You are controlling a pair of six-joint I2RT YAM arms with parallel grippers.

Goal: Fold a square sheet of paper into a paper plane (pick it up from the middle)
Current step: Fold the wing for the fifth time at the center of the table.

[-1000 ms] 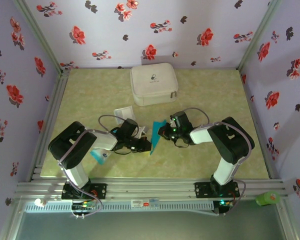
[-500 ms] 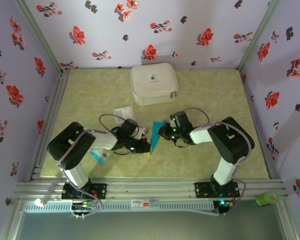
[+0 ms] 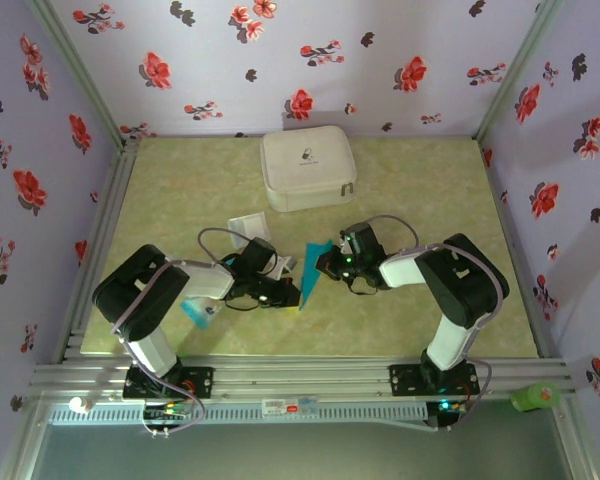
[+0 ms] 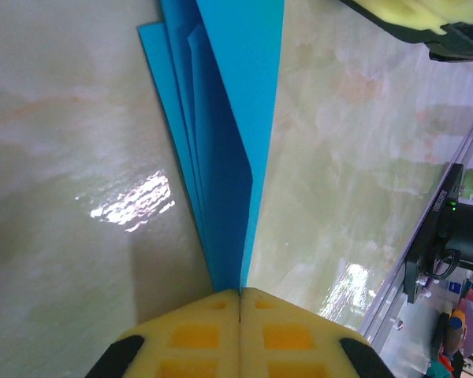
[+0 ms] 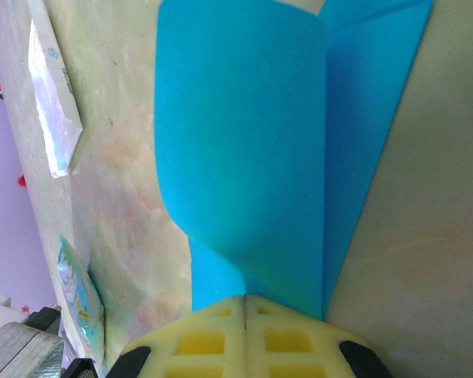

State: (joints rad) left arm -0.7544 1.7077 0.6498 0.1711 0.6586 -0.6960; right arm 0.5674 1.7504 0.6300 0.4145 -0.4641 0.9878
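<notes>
Since a second ago our left gripper (image 3: pixel 290 295) has crept slightly back toward our base | blue paper (image 3: pixel 316 266), folded narrow, seems lifted on edge over the middle of the table (image 3: pixel 410 320) | left gripper pinches its near tip, fingers (image 4: pixel 197 335) fully together; right gripper (image 5: pixel 246 303) likewise clamps the far end | risk: opposing pulls could tear it or undo creases

The left arm (image 3: pixel 145 300) and right arm (image 3: pixel 462 285) pair bulky black joint housings with white links, and each trails a thin grey looping cable (image 3: pixel 212 238). The left gripper (image 4: pixel 240 298) and right gripper (image 5: pixel 246 301) wear yellow pads (image 4: pixel 197 335) with square recesses, black-cornered at five and seven o'clock.
</notes>
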